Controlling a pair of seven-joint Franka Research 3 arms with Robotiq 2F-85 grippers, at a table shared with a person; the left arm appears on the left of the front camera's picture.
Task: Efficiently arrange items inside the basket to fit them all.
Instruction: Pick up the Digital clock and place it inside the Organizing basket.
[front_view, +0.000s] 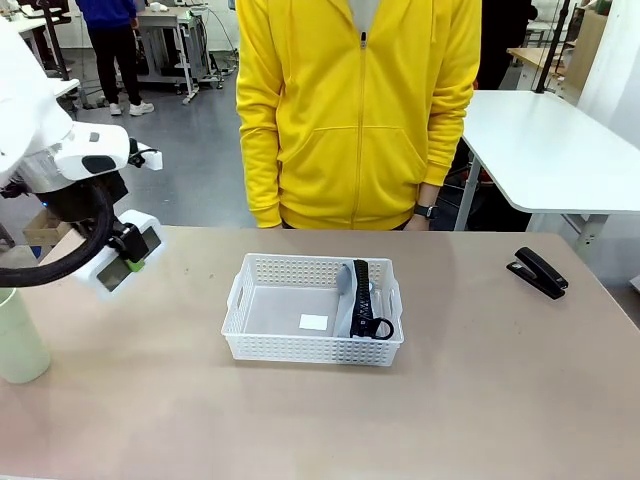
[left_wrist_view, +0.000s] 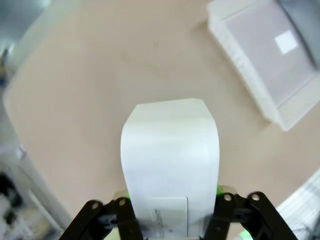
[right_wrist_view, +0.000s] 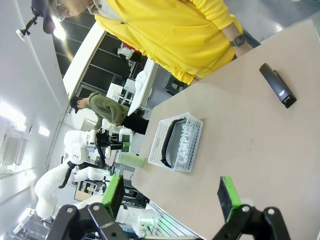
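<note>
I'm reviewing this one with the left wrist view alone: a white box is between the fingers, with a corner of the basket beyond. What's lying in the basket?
Observer: A grey pouch lies at the right end of the basket, against its wall.
Operator: Where's the stapler?
Observer: The stapler lies on the table, well to the right of the basket and outside it.
Operator: Is the other arm busy?
Observer: No. The right gripper is open above the table and holds nothing.
</note>
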